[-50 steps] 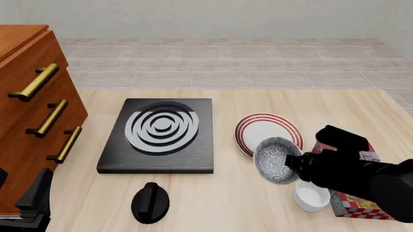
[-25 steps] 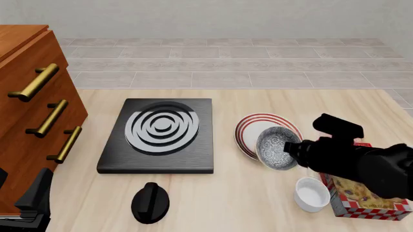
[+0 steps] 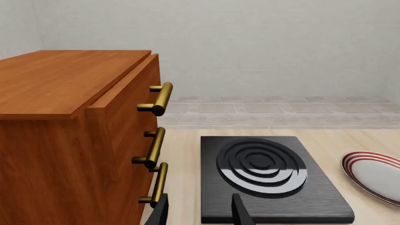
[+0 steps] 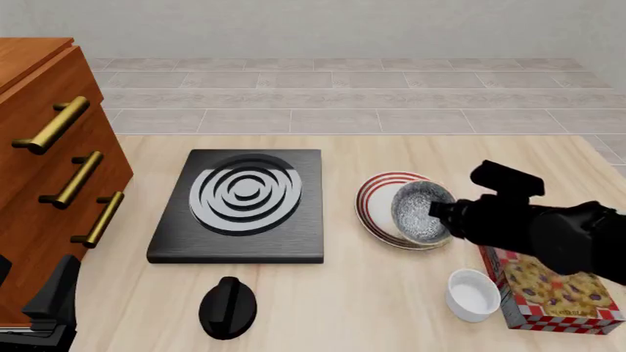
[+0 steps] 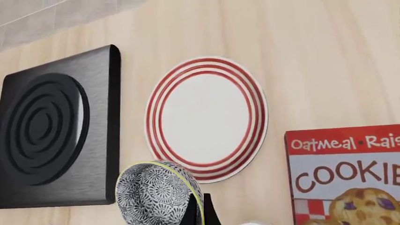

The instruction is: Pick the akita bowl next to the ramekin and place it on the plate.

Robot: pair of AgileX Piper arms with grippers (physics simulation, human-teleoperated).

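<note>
- Far left of the front view: a wooden drawer cabinet (image 4: 54,147); low in that corner the left gripper (image 4: 44,312) sits idle. In its wrist view two dark fingertips (image 3: 240,213) stand apart with nothing between them, so it is released.
- Left of centre: a black stove (image 4: 240,205), with a glossy black knob (image 4: 227,306) below it.
- Right of centre: the plate (image 4: 377,202), and over its right part the akita bowl (image 4: 421,213), tilted on its side with its opening facing left.
- Right: the right gripper (image 5: 200,208) is clenched on the bowl's rim.
- Lower right: the ramekin (image 4: 473,295) beside a cookie box (image 4: 553,293).
- Risk, as I judge it: letting go now, tilted and off-centre, could make the bowl roll or tip off the plate's edge.
</note>
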